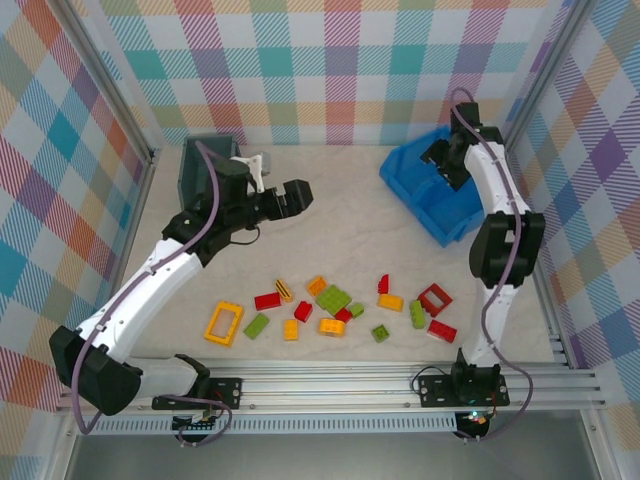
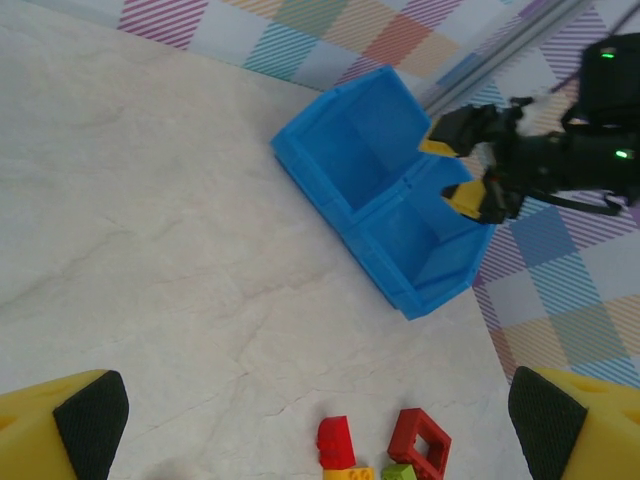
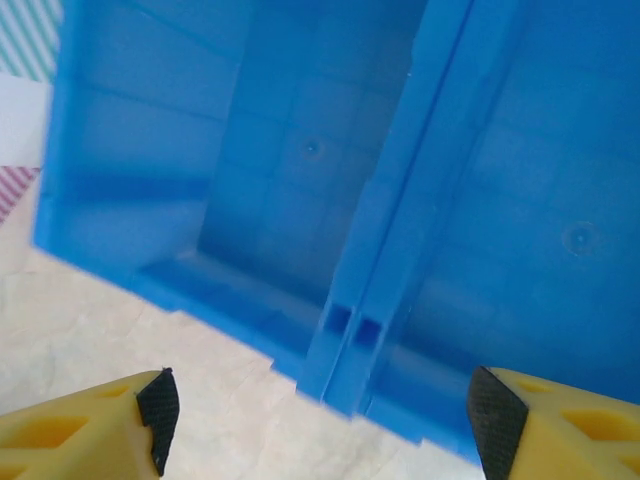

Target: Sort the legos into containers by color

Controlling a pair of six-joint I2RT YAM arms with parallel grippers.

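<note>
Legos [image 1: 333, 298] sit scattered on the near part of the table [image 1: 340, 230] between the two arm bases in the top view, with the yellow frame [image 1: 223, 323] at the left end of the bunch and the red frame [image 1: 434, 298] toward the right. The grey bin [image 1: 205, 165] is far left and the blue bin [image 1: 440, 195] far right. The left arm stretches from its near-left base up toward the far side, then bends right, so the left gripper [image 1: 303, 195] points right, just beside the grey bin. The right arm stands tall with a sharp elbow, and the right gripper [image 1: 445, 160] hangs over the blue bin. From the left wrist, its yellow fingers [image 2: 60, 430] sit wide apart in the bottom corners with nothing between them, so it's released. Past them is the blue bin, with the right gripper's jaws parted above its right compartment and a red brick [image 2: 335, 440] near the bottom edge. From the right wrist, both fingers [image 3: 80, 430] are spread, gripping nothing, looking straight down at the bin's divider [image 3: 400, 200].
</note>
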